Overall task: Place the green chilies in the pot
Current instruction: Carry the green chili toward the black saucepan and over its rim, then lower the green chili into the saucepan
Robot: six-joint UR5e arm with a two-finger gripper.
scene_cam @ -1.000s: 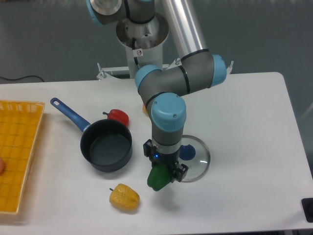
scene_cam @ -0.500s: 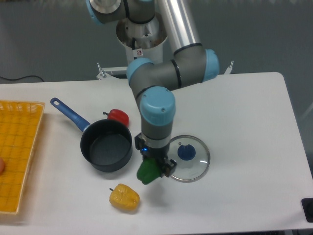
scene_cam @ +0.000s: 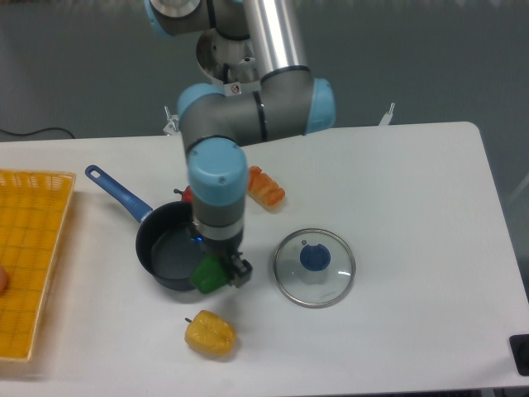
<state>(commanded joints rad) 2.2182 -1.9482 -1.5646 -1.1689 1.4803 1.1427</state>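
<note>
The green chilies [scene_cam: 209,274], a glossy bright green toy pepper, hang in the air with my gripper [scene_cam: 218,270] shut on them. They are over the near right rim of the pot [scene_cam: 168,245], a dark grey saucepan with a blue handle [scene_cam: 118,193] pointing to the back left. The arm's wrist covers the pot's right side. Inside, the pot looks empty where it shows.
A yellow pepper [scene_cam: 210,333] lies in front of the pot. A red pepper [scene_cam: 188,195] peeks out behind the arm. An orange toy food [scene_cam: 266,188] lies behind the glass lid [scene_cam: 314,267] with its blue knob. A yellow basket [scene_cam: 29,260] stands at the left edge.
My gripper has carried the green chilies left, from beside the glass lid to the pot's right rim. The lid and the orange toy food are now uncovered.
</note>
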